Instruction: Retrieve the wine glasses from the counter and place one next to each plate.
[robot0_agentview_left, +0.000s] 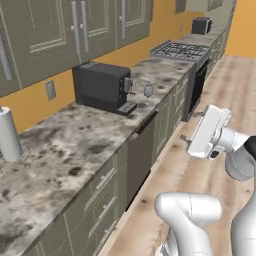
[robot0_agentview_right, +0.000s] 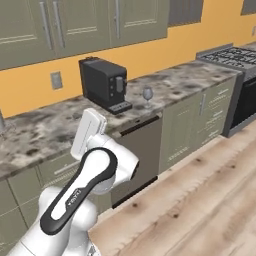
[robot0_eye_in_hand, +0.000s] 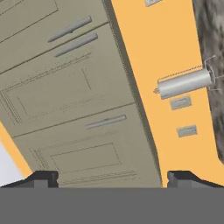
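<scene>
One wine glass (robot0_agentview_left: 148, 90) stands on the worktop (robot0_agentview_left: 75, 145) just beside one black coffee machine (robot0_agentview_left: 103, 87), one paper towel roll (robot0_agentview_left: 9, 134) stands well apart, and the end effector (robot0_eye_in_hand: 112, 178) is wide open, holding nothing.

We note the counter (robot0_agentview_left: 75, 145) as speckled, polished stone. Wine glass (robot0_agentview_left: 148, 90): translucent glass. Coffee machine (robot0_agentview_left: 102, 87): matt black plastic. Floor (robot0_agentview_right: 200, 200): smooth pale wood planks. Cabinet fronts (robot0_agentview_right: 210, 117): matt painted.

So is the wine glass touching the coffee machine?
Apart. In the right base view, bare counter shows between the wine glass and the coffee machine.
</scene>
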